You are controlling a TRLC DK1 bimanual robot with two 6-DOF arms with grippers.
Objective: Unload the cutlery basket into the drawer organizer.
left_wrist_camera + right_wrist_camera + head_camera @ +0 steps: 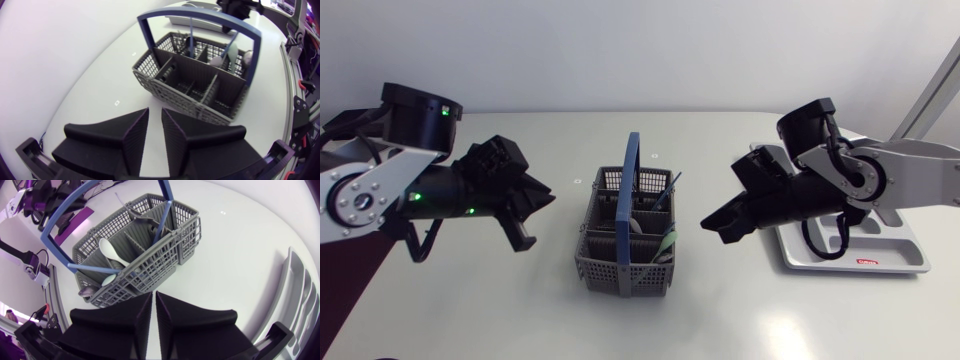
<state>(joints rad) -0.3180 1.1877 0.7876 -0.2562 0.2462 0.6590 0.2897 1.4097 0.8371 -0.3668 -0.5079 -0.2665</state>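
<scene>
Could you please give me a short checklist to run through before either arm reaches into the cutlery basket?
1. Both grippers empty: ok. The left gripper and the right gripper hold nothing.
2. Fingers wide enough to grasp: not ok. The left's stand a slit apart and the right's are shut.
3. Basket upright on the table between the arms: ok.
4. Cutlery left to unload: ok. A white spoon and other pieces are inside.
5. Clear way in from above: not ok. The blue handle stands up across the middle.
6. Drawer organizer free to receive: cannot tell. The right arm covers part of it.
</scene>
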